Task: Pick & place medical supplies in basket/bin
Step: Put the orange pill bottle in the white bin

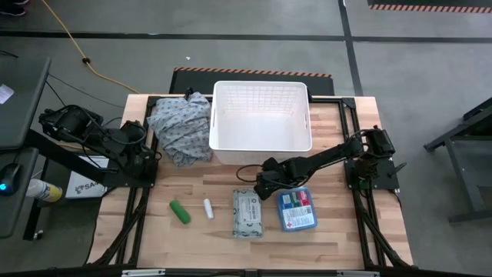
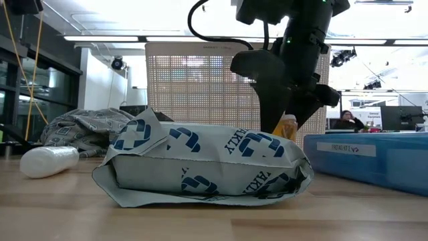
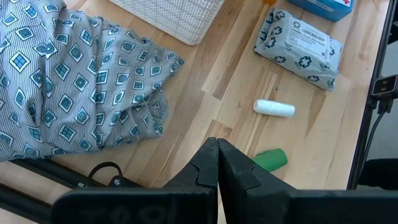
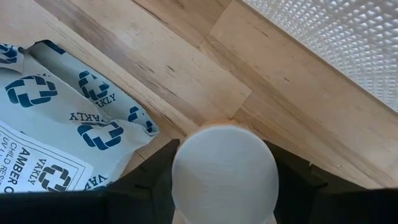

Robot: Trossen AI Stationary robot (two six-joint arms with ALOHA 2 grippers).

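Observation:
My right gripper (image 1: 266,183) is between the white basket (image 1: 261,143) and the grey-white wipes pack (image 1: 247,213), shut on the orange white-capped bottle (image 2: 288,127). The blue box (image 1: 297,209) lies flat to the right of the pack. The white tube (image 1: 207,208) and the green tube (image 1: 180,211) lie on their sides to its left. My left gripper (image 3: 217,163) is shut and empty at the table's left edge, near the cloth heap (image 1: 181,127). My right gripper pinches the bottle by its white cap (image 4: 224,171), one finger (image 4: 155,183) on each side. The fingers come from above, pointing down. The bottle stands upright below them. The wipes pack hides its base in the low view, so I cannot tell whether it rests on the table.
The basket stands at the far middle of the table, its near wall just behind the right gripper. The grey patterned cloth heap lies against its left side. Bare wood shows along the near edge and at the right.

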